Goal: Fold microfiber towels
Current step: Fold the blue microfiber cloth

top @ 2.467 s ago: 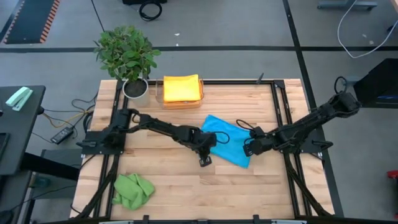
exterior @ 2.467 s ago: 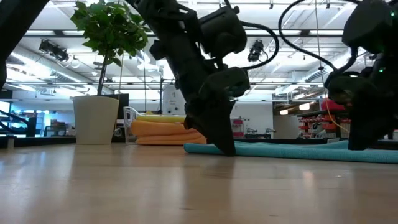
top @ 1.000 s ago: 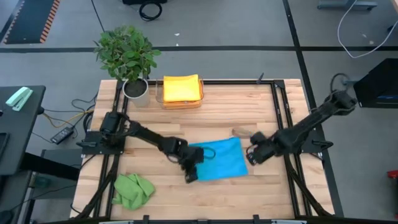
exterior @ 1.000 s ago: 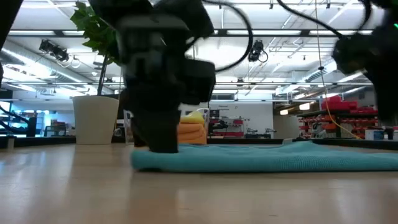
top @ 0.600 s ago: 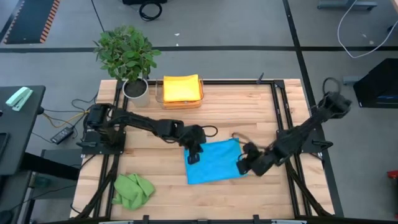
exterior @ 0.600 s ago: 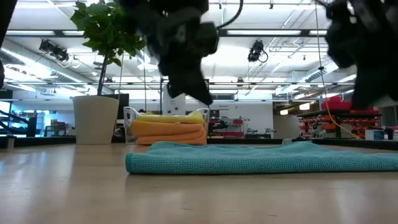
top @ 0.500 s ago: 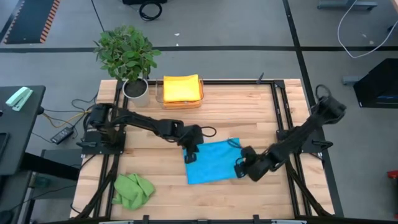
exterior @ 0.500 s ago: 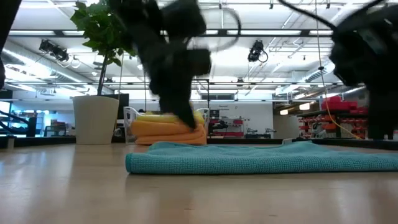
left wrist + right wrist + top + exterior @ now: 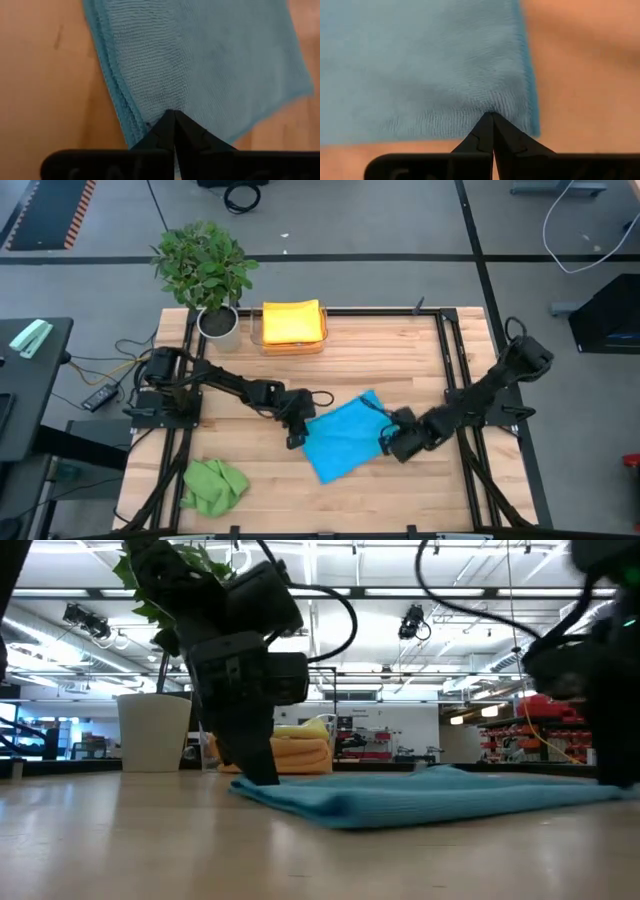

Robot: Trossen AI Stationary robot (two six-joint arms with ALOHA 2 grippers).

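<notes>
Towels are what we are working with, and the blue towel (image 9: pixel 343 437) lies folded in the middle of the wooden table (image 9: pixel 400 350), turned at a slant to the table's edges. Nearest us in the high view, a green towel (image 9: pixel 213 485) sits crumpled near the front left corner; we cannot make out its folds.

Our left gripper (image 9: pixel 297 427) sits at the blue towel's left edge. In the left wrist view the two dark fingers (image 9: pixel 165 131) meet in a point with layered cloth edges pinched between them, so we read it as clenched on the towel. Our right gripper (image 9: pixel 392 442) sits at the towel's right edge, and the right wrist view shows its fingers (image 9: pixel 483 134) closed to a point where the cloth puckers, grasping it as well. From above, both fingertips are hidden under the wrists.

In the low view the towel (image 9: pixel 430 795) lies low on the table, with the left gripper (image 9: pixel 262 772) planted at its end; the right arm is cut off at the picture's edge.

Farther back, orange and yellow towels (image 9: pixel 291 321) are stacked in a clear tray (image 9: pixel 293 347), whose walls are hard to see. A potted plant (image 9: pixel 205 265) stands at the far left corner.
</notes>
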